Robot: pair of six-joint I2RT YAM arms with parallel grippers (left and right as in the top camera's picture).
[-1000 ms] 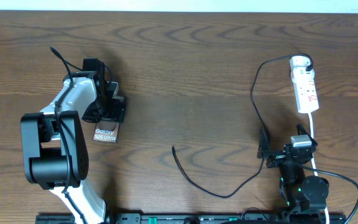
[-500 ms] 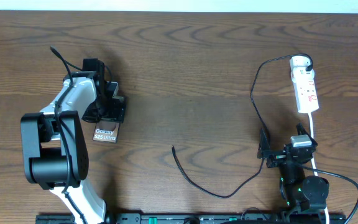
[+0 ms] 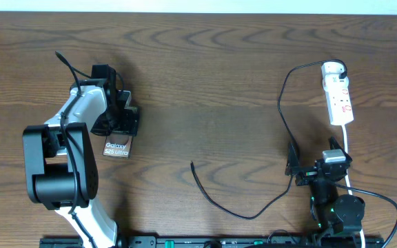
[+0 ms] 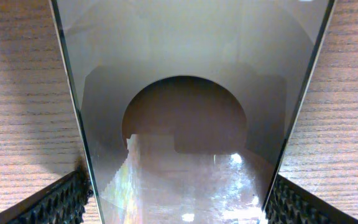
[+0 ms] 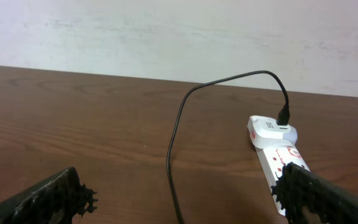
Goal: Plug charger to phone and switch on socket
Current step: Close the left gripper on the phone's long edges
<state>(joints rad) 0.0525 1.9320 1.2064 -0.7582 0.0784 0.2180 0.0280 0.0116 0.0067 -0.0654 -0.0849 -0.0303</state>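
Observation:
The phone point(image 3: 116, 148) lies flat at the left of the table with white "Galaxy" lettering showing; its glossy screen fills the left wrist view point(image 4: 185, 124). My left gripper point(image 3: 119, 118) is closing on the phone's far half, a finger at each long edge point(image 4: 179, 202). The charger's black cable point(image 3: 240, 207) loops across the table; its free tip point(image 3: 192, 164) lies bare at the middle front. Its white adapter point(image 3: 332, 68) sits in the far end of the socket point(image 3: 340, 100). My right gripper point(image 3: 314, 170) is open and empty, with the cable point(image 5: 174, 143) running below its fingers point(image 5: 182, 199).
The socket's white cord point(image 3: 347, 148) runs toward the front beside my right arm. A pale wall stands beyond the table's far edge in the right wrist view, where the adapter point(image 5: 271, 130) and socket point(image 5: 278, 165) also show.

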